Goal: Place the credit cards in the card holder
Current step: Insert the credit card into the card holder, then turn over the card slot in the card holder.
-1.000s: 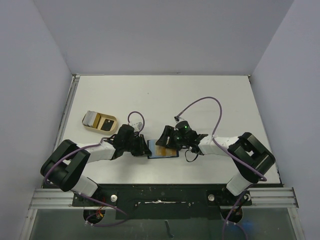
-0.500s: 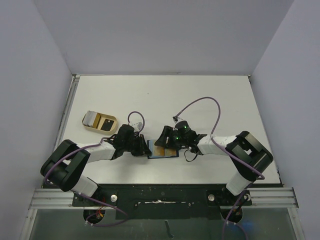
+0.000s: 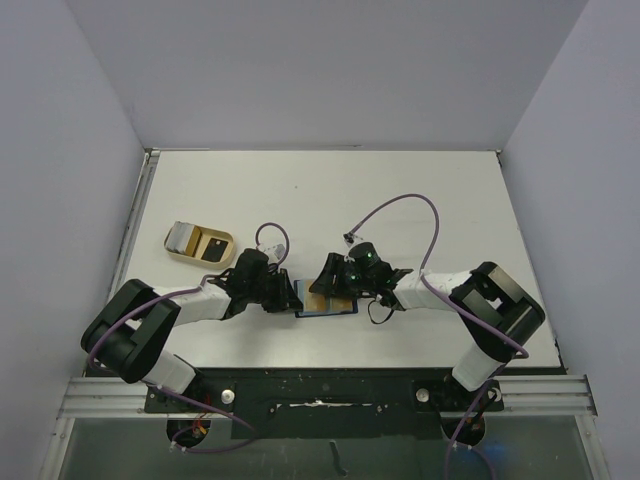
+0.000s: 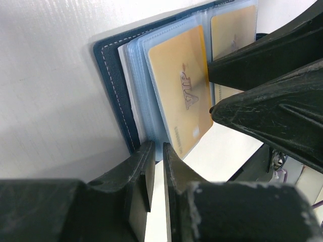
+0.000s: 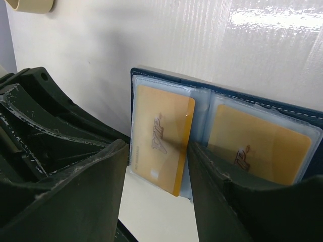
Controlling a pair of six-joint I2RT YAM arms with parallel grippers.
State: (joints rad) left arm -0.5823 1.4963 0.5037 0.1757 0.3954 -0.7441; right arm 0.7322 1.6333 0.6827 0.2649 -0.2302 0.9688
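Navy card holder [image 3: 325, 301]: lies open on the white table [image 3: 400, 190], between both grippers.
Gold card [image 5: 161, 136]: partly inside a clear sleeve, its lower corner sticking out.
Second gold card [image 5: 257, 146]: seated in the neighbouring sleeve.
Black card [image 3: 213, 246]: in the beige tray [image 3: 172, 250], well apart.
Left gripper [image 4: 157, 151]: jaws nearly together, pinching the holder's sleeve edge.
Right gripper [image 5: 157, 151]: jaws apart, straddling the gold card.

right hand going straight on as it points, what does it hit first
Most likely the gold card sticking out of the card holder, dead ahead of the right hand; depth unclear.
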